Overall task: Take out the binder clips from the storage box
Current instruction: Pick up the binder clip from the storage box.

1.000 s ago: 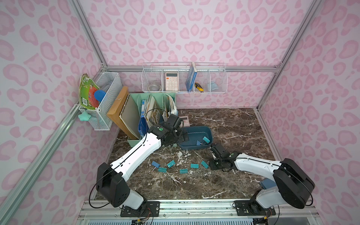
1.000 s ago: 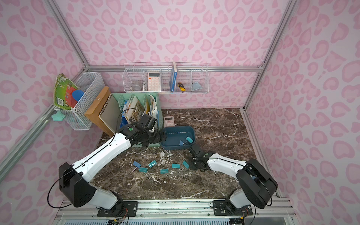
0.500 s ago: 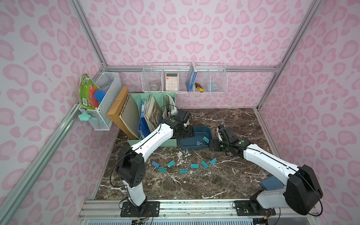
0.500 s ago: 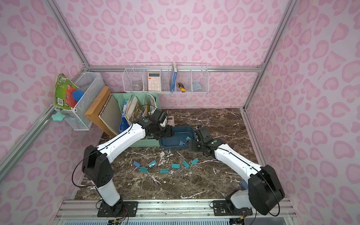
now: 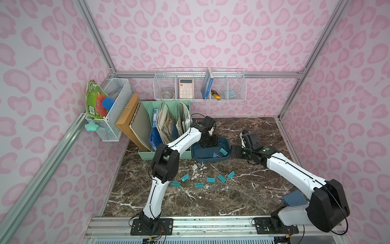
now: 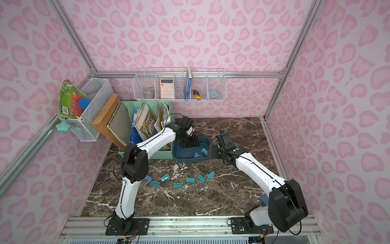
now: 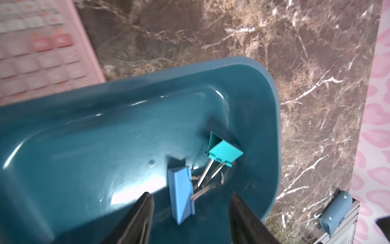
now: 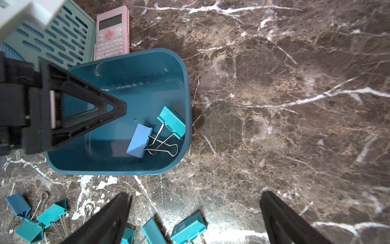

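The dark blue storage box [image 5: 211, 158] [image 6: 190, 158] [image 8: 147, 52] [image 7: 272, 105] sits mid-table. Two binder clips lie in it: a blue one [image 7: 180, 194] [image 8: 139, 140] and a teal one [image 7: 224, 153] [image 8: 172, 121], their wire handles crossing. My left gripper [image 5: 207, 144] [image 7: 191, 195] is above the box, open, not yet down around the blue clip. My right gripper [image 5: 232, 151] [image 8: 195, 194] hangs open and empty just outside the box's right wall. Several teal clips [image 5: 210, 179] [image 6: 188, 180] lie in a row on the marble in front.
A mint-green file organizer [image 5: 166, 126] stands right against the box's left side. A pink calculator [image 8: 111, 33] lies behind the box. White wire baskets hang on the back wall [image 5: 199, 84] and left wall [image 5: 109, 107]. A blue pouch [image 5: 294, 198] lies by the right arm's base.
My left gripper moved right over the box. My right gripper let go of a teal clip on the table, opened wide and moved to the box's right side.
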{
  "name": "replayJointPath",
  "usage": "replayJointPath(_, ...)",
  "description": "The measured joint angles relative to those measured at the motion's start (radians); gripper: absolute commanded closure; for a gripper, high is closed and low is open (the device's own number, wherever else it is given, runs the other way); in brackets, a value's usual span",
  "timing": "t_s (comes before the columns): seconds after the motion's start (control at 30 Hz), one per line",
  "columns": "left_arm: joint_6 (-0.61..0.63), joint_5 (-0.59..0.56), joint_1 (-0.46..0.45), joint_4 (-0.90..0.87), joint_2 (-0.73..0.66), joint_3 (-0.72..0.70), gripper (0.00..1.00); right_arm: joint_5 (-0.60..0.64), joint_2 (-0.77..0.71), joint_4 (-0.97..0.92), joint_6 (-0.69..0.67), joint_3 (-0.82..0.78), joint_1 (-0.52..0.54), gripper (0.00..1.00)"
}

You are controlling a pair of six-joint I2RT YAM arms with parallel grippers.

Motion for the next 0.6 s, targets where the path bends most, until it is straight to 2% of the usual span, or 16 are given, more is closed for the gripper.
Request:
replayJointPath(0.33, 0.108, 0.099, -0.013, -0.016, 0.116, 0.063, 0.38, -0.025, 0.032, -0.003, -0.006, 0.022, -0.020, 0.00)
replayJointPath(0.6, 0.159, 0.069, -0.046, -0.024, 0.167, 0.105, 0.37, -0.037, 0.048, -0.006, -0.007, 0.032, -0.025, 0.00)
